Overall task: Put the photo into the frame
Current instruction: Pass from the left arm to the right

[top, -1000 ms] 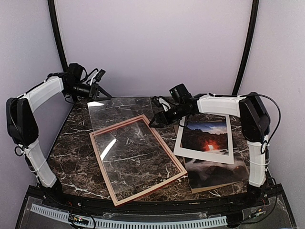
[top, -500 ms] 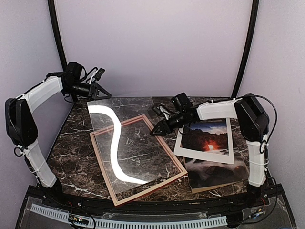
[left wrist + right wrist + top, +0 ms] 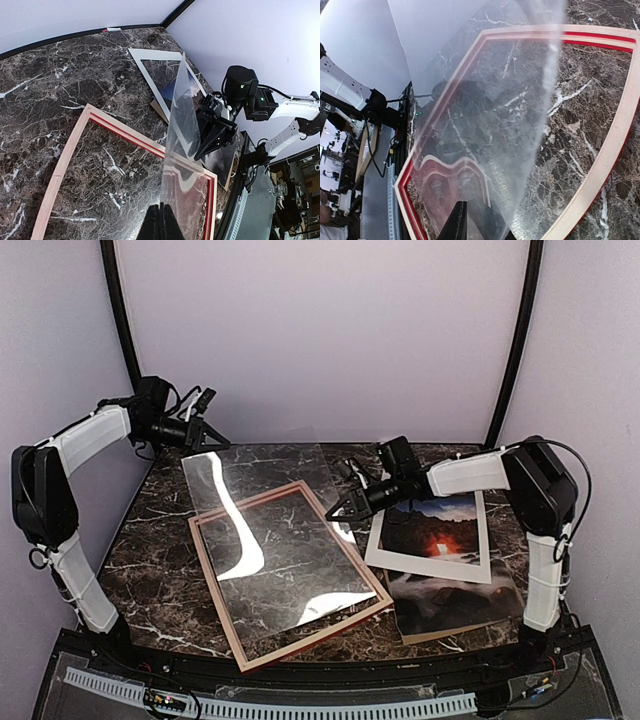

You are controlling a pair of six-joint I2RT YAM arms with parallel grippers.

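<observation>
Item under handling: a clear sheet, thin, glossy and flexible. It bows between its two hold points and throws a bright curved glare. The left gripper is clenched on the sheet's far-left corner and holds that corner off the table. The right gripper sits at the sheet's right edge with the sheet between its fingers, but whether it has bitten down cannot be told. The frame lies back-up on the dark, white-veined marble: thin rails, pale wood on top, red on the inner lip. The sheet's near portion rests within the frame's opening. The photo lies well to the right of the frame and is not yet in it. It sits under a white mat and over a brown backing board. Judged step: passing the sheet from the left gripper to the right ahead of the photo. Recommendation: close the right gripper firmly on the sheet before the left lets go. Keep the grips at the extreme edges. Risks: the smooth sheet slipping from a partial grip, or nudging the light frame askew.
</observation>
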